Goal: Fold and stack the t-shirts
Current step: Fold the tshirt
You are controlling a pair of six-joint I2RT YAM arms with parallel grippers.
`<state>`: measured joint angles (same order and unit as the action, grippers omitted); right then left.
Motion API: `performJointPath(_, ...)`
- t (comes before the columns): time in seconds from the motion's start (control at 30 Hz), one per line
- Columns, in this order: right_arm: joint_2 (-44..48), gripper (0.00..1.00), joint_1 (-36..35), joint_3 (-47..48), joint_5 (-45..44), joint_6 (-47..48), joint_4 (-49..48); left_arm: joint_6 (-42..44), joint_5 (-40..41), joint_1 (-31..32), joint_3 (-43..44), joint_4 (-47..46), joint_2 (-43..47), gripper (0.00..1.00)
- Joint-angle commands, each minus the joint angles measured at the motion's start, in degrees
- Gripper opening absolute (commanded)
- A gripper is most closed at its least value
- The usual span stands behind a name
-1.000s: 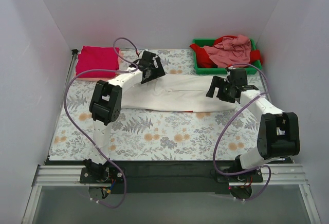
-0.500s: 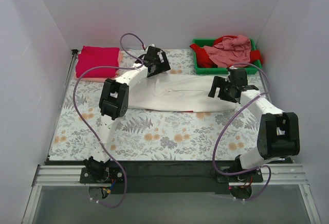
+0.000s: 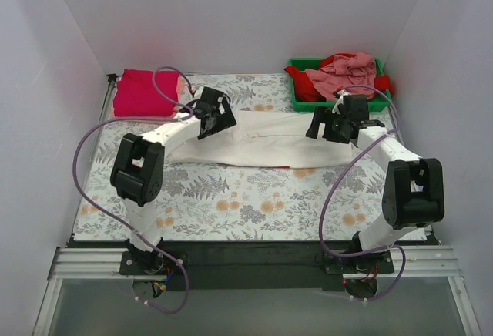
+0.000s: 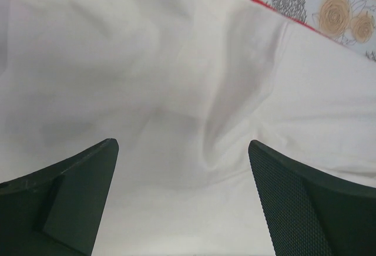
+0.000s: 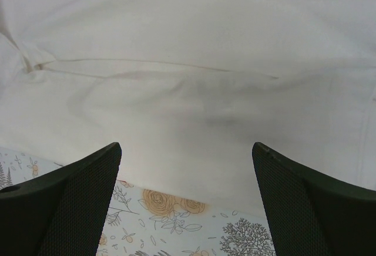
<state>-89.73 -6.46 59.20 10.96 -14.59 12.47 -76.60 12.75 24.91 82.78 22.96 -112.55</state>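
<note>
A white t-shirt point(image 3: 266, 142) lies folded into a long band across the middle of the floral cover, a thin red edge showing at its front. My left gripper point(image 3: 206, 120) is open above its left end; white cloth point(image 4: 176, 91) fills the left wrist view between the fingers point(image 4: 70, 191). My right gripper point(image 3: 327, 126) is open above its right end; the shirt point(image 5: 194, 91) and its edge show in the right wrist view. A folded crimson t-shirt point(image 3: 145, 92) lies at the back left. Pink point(image 3: 343, 74) and red t-shirts sit crumpled in the tray.
A green plastic tray point(image 3: 296, 99) stands at the back right corner. White walls close in the left, back and right sides. The floral table cover point(image 3: 254, 201) shows in front of the white shirt. Purple cables loop off both arms.
My left gripper moved from the shirt's back edge forward and left over its left end. My right gripper moved slightly back toward the tray. The shirt's band looks much the same.
</note>
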Motion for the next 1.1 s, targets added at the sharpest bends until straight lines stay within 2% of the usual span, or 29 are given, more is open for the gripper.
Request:
performJointPath(0.0, -4.82, 0.98, 0.13, 3.46, 1.7, 1.23, -2.27, -5.13, 1.13, 0.06, -8.49, -2.66, 7.86, 0.93)
performJointPath(0.07, -6.76, 0.98, 0.04, 4.34, 1.35, 0.62, -2.27, -7.06, 1.39, 0.14, -13.93, -2.57, 9.98, 0.93)
performJointPath(0.2, -9.58, 0.98, 0.13, 3.21, 0.03, -0.88, -2.27, -9.0, 5.78, 0.05, -17.3, 0.15, 11.04, 0.93)
performJointPath(0.43, -6.25, 0.98, 0.31, -6.36, -1.64, -2.9, -1.92, -11.64, 9.92, -0.73, -21.17, 4.19, 10.69, 0.94)
performJointPath(0.63, 7.18, 0.98, 0.22, -23.93, -0.6, -6.94, -1.92, -16.82, 9.83, -2.76, -26.96, 8.77, 13.14, 0.94)
performJointPath(0.73, 16.93, 0.98, -0.74, -33.25, 2.99, -10.54, -1.49, -19.98, 12.89, -3.8, -28.55, 11.84, 16.13, 0.94)
performJointPath(0.8, 25.72, 0.98, -4.42, -37.47, 3.8, -12.3, -1.05, -20.52, 13.52, -4.86, -28.38, 12.37, 17.54, 0.95)
performJointPath(0.9, 36.18, 0.98, -10.76, -37.67, 4.95, -12.05, -0.69, -16.93, 7.74, -6.54, -26.28, 8.78, 17.9, 0.95)
performJointPath(0.97, 41.62, 0.98, -11.03, -36.09, 1.63, -8.29, -1.13, -15.35, 3.8, -6.45, -22.5, 8.07, 15.97, 0.95)
performJointPath(1.07, 44.11, 0.98, -11.12, -32.93, -4.54, -4.76, -1.13, -14.55, 2.45, -6.19, -17.33, 7.89, 14.12, 0.95)
